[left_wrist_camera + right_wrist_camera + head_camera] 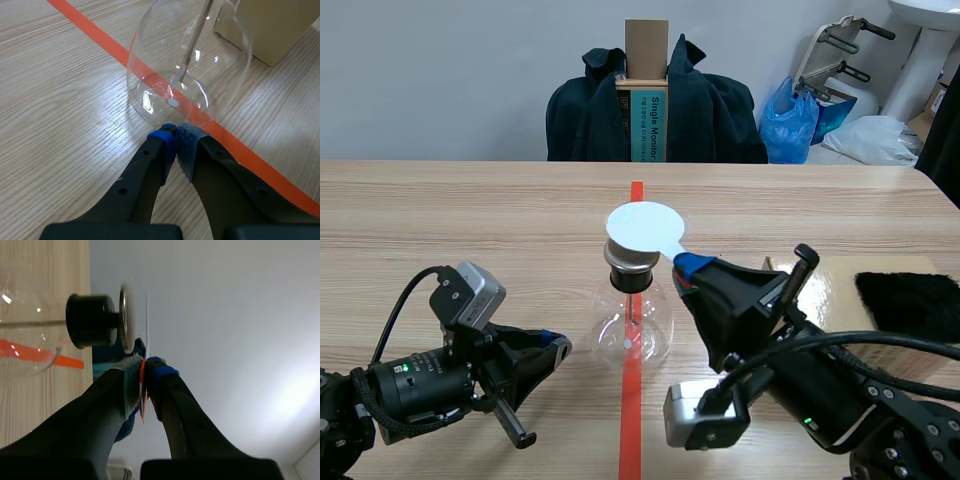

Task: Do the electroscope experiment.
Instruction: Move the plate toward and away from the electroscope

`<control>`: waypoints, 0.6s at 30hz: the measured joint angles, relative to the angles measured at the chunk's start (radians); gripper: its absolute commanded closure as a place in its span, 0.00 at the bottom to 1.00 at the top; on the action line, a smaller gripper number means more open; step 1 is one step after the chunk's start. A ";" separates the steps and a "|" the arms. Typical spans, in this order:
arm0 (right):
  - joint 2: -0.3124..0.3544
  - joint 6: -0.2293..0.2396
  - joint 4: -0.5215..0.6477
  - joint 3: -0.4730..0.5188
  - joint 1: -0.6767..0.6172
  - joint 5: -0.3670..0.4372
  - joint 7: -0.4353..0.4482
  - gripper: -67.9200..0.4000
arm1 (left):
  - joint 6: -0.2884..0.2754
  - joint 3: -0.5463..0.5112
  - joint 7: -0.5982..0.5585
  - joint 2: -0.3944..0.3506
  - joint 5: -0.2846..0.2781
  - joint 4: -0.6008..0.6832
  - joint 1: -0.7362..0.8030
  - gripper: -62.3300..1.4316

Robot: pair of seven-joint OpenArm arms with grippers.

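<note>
Scene view shows the right pincer (682, 268) clenched on the white disc (644, 227), holding it atop the electroscope (633, 320) mid-desk (440, 220), probably to pass charge, while the left pincer (560, 345), closed empty, sits at its base.

Disc (643, 228) atop flask (632, 325), left fingers (162, 150) beside flask, cloth (910, 303) on board (840, 285), right

A glass flask (632, 325) stands on the tabletop (470, 220). The right claw (682, 265) pinches a white disc (643, 226) over its cap; the left claw (558, 345), seemingly closed, sits beside the flask.
</note>
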 measured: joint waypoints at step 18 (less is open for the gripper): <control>0.000 0.000 0.000 0.000 0.000 0.000 0.093 0.98 | 0.000 0.000 0.000 0.000 0.000 0.000 0.000 0.94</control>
